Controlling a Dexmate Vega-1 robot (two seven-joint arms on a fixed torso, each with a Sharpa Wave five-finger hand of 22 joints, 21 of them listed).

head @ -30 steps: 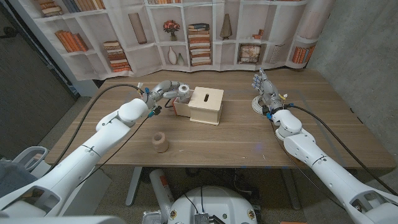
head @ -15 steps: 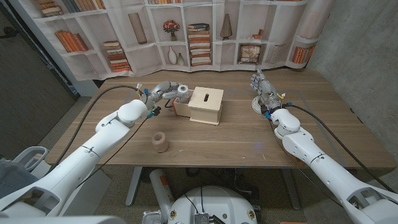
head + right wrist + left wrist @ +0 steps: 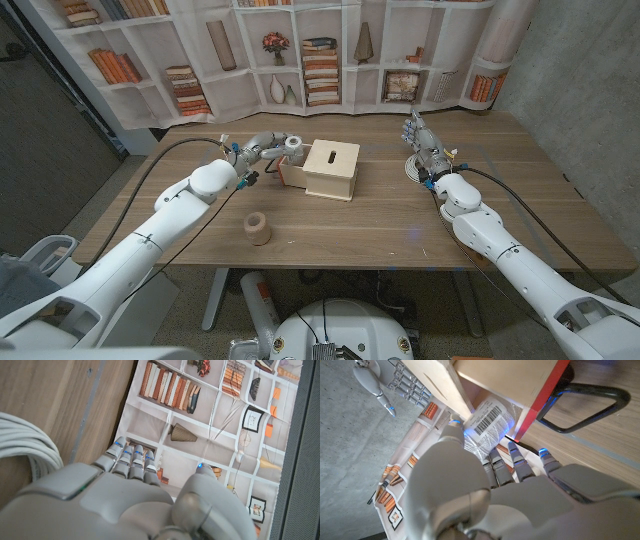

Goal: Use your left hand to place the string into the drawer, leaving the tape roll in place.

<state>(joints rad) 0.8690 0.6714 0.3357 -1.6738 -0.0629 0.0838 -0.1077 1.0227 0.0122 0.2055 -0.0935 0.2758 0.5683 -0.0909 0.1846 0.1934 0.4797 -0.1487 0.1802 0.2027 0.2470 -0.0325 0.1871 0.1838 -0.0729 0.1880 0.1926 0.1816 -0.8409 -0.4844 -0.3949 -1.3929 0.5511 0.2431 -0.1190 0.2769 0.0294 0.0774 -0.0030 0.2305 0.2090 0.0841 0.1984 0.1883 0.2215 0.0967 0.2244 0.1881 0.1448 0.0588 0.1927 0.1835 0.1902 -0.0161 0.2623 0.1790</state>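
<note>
Table: string (image 3: 487,422) in left hand (image 3: 268,146).

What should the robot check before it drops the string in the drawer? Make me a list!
1. Left robot hand holds the string, a wrapped bundle with a barcode label: ok.
2. Drawer with the red front pulled out of the wooden box: ok.
3. String fully over the drawer opening: cannot tell.
4. Tape roll standing alone near the table's front edge, untouched: ok.
5. Right robot hand away from the box, by the white cable coil: ok.
</note>
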